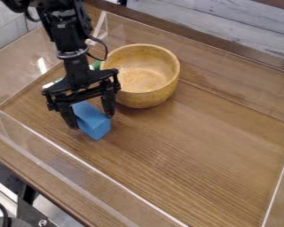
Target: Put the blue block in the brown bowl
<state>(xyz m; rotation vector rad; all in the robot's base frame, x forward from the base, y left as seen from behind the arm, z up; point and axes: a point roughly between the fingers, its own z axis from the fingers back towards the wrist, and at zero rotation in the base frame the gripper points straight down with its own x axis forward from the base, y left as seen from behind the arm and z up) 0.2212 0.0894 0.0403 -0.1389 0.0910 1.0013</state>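
Note:
The blue block (93, 123) lies on the wooden tabletop, left of centre. My gripper (85, 113) points straight down right over it, open, with one black finger (61, 115) on the block's left and the other at its right, astride its upper end. Whether the fingers touch the block I cannot tell. The brown bowl (145, 74) stands upright just behind and to the right of the gripper, and nothing shows inside it.
A low transparent wall (61, 168) rims the wooden table (192, 142) along the front and left. A green and white object (98, 64) peeks out behind the arm, beside the bowl.

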